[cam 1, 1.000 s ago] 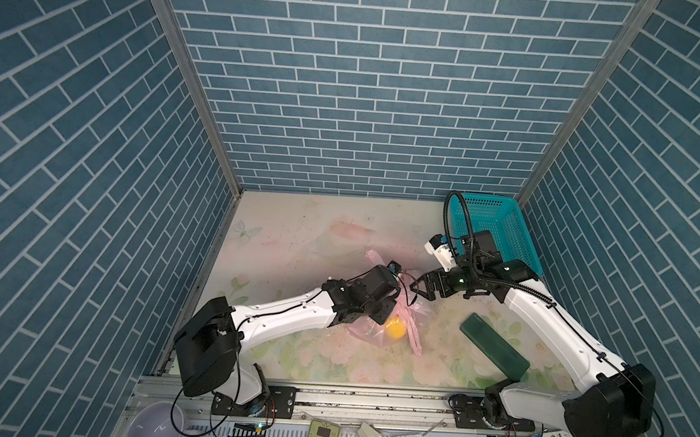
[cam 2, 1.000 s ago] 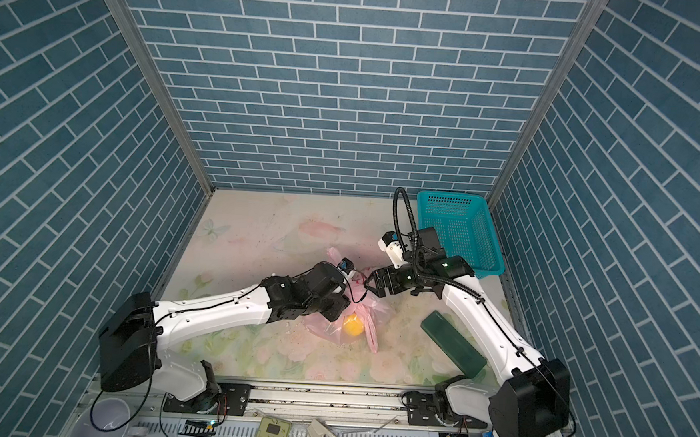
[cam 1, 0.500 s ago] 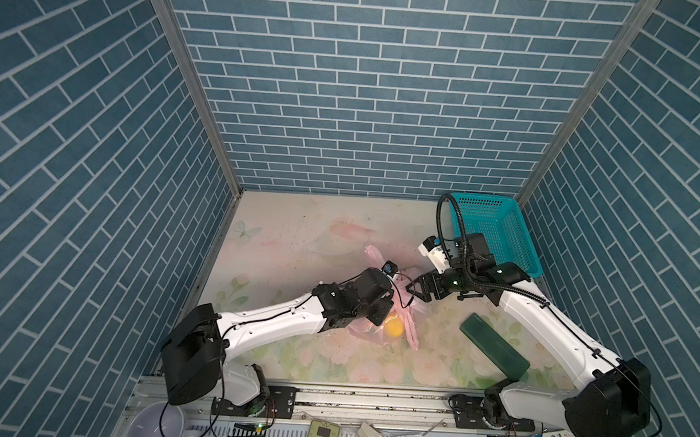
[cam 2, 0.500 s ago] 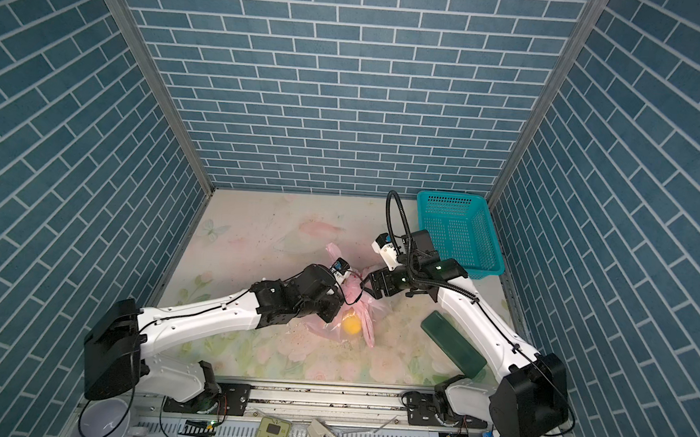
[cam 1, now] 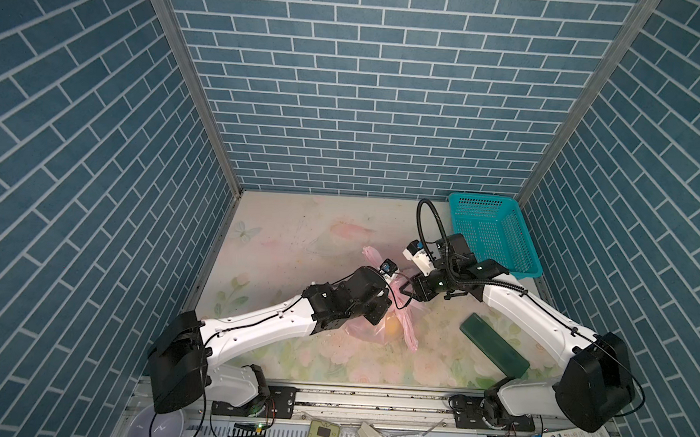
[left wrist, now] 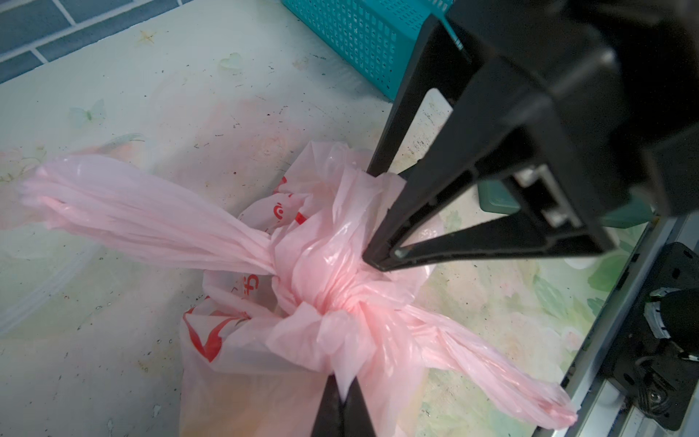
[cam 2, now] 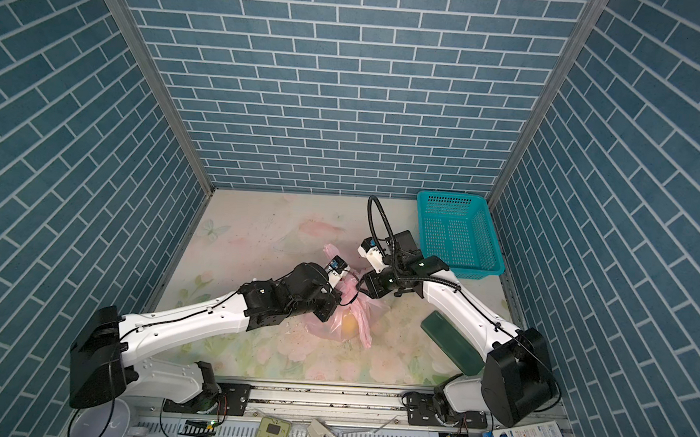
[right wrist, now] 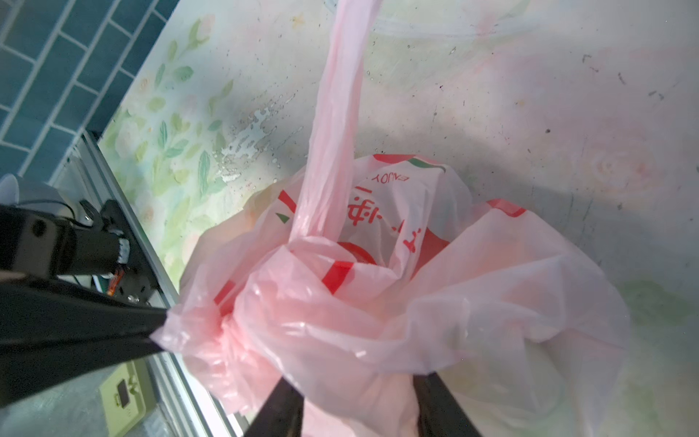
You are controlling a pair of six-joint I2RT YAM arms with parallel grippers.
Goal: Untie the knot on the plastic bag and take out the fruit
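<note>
The pink plastic bag [cam 1: 374,333] lies mid-table in both top views, and one orange fruit [cam 1: 392,326] shows through it. Its knot [left wrist: 340,299] is tied, with one handle loop [left wrist: 132,215] trailing to each side. My left gripper [left wrist: 342,382] is shut on a fold of the bag right beside the knot. It shows from the side in the right wrist view as the left gripper [right wrist: 159,329]. My right gripper [right wrist: 357,378] has its jaws apart, with loose bag plastic bunched between them on the knot's other side. In the left wrist view the right gripper [left wrist: 376,217] straddles that bunch.
A teal perforated basket [cam 1: 491,236] stands at the back right, close behind my right arm. A dark green flat block [cam 1: 494,349] lies on the table at the front right. The blue brick walls close in the table on three sides.
My right gripper has shifted a little left onto the bag, and its jaws have narrowed around the plastic. My left gripper has closed on the fold by the knot.
</note>
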